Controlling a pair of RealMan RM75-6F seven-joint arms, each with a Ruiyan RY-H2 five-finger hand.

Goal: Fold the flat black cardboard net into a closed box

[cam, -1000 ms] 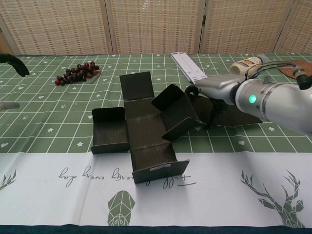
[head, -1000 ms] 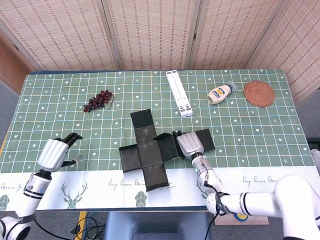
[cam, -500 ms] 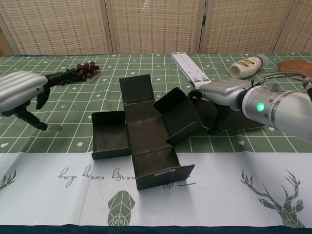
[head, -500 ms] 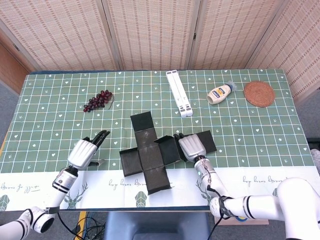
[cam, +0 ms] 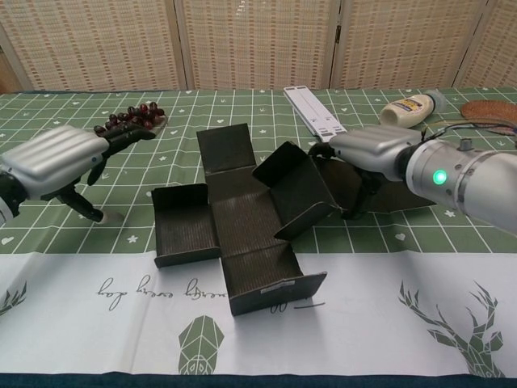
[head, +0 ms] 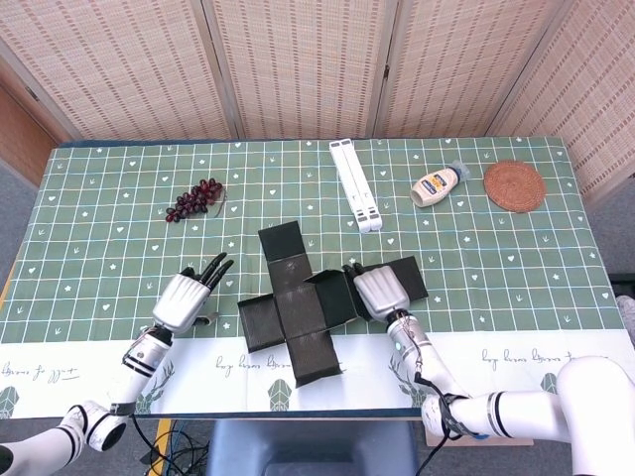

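Lying mid-worktop (head: 79,198), the black cardboard net (head: 298,302) is cross-shaped, near the front edge on the green checked cloth. Its right panel is tilted up off the cloth; left and front panels have small raised lips. Right hand (head: 375,291) sits at the net's right side, fingers curled down around the raised right panel, holding it up; in the chest view the right hand (cam: 365,149) hooks over that panel's far edge. Left hand (head: 186,296) hovers just left of the net, not touching it, fingers spread and pointing toward the far side, holding nothing; thumb tip is near the cloth in the chest view (cam: 60,162). Behind: grapes (head: 194,199) far left, white folded stand (head: 355,183) centre back, squeeze bottle (head: 439,184) on its side, woven coaster (head: 514,185) far right.
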